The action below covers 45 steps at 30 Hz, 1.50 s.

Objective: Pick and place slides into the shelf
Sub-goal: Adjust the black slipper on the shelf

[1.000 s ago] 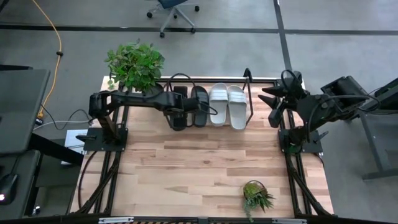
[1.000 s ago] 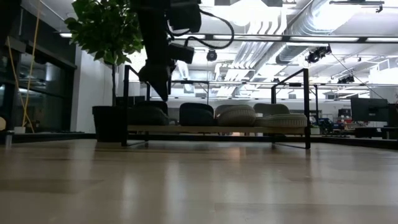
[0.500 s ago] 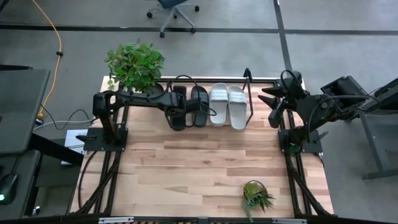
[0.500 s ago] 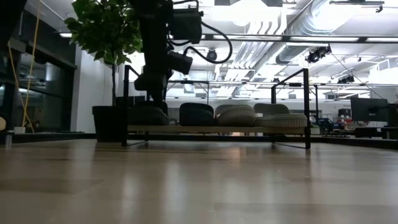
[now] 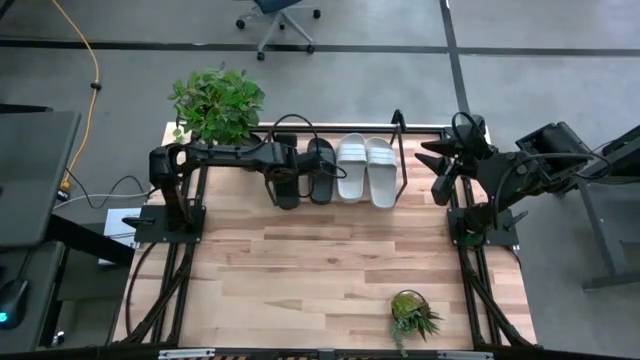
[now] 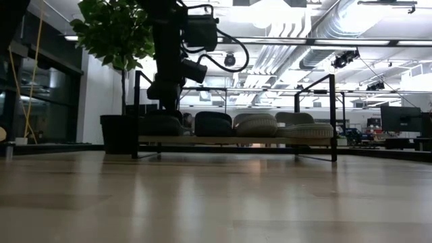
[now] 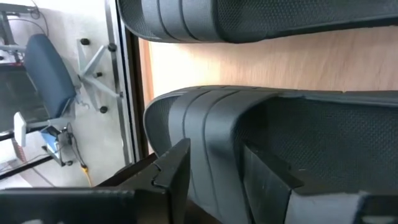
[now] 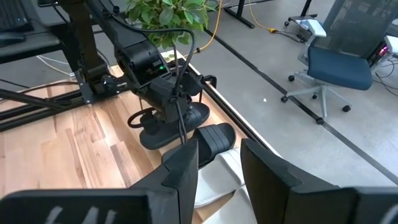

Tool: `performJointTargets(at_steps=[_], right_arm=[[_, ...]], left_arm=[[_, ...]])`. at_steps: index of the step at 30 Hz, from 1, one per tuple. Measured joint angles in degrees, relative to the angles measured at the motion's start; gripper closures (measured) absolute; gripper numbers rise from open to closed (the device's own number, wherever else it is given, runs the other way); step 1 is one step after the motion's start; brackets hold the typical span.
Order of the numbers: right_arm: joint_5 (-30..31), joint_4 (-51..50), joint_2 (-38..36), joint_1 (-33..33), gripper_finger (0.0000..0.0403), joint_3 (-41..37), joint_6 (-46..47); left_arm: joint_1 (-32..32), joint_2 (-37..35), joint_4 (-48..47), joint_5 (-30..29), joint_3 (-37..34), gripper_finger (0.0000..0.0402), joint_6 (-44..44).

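Observation:
Four slides lie side by side in the shelf (image 5: 398,128) at the table's far edge, each with its sole on the wood board. Two are black (image 5: 321,170) and two light grey (image 5: 366,170). My left gripper (image 5: 284,180) slants down over the leftmost black slide (image 7: 311,124). Its fingers stand open over that slide's ribbed strap (image 7: 214,143). In the low view the gripper (image 6: 165,94) hangs just above this slide (image 6: 160,125). My right gripper (image 8: 217,168) waits high at the table's right side, open, with nothing between its fingers. My left gripper comes at the leftmost black slide slanting down from the table's left. Its two fingers (image 7: 177,171) stand either side of a ridge of the strap. Whether they touch the strap, I cannot tell. The slide lies flat on the shelf's board.
A large potted plant (image 5: 216,104) stands at the shelf's left end. A small plant (image 5: 410,315) sits near the front right. Bare wood tabletop (image 5: 320,270) spreads between the two arm bases. An office chair (image 8: 345,59) stands on the floor beyond the table.
My left gripper has shifted a little toward the table's far edge and sunk slightly toward the leftmost black slide, tipping a bit. The slides have stayed where they were.

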Motion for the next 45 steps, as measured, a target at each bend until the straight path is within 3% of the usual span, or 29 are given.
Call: performJointTargets(at_steps=[20,45], right_arm=[[0.8,0.0,0.0,0.0,0.0289,0.0,0.2],[2.1,0.0,0.0,0.0,0.0289,0.0,-0.3]], left_arm=[[0.0,-0.1,0.3,1.9,0.0,0.0393,2.0],[-1.2,-0.1,1.7,2.0,0.0,0.0395,4.1]])
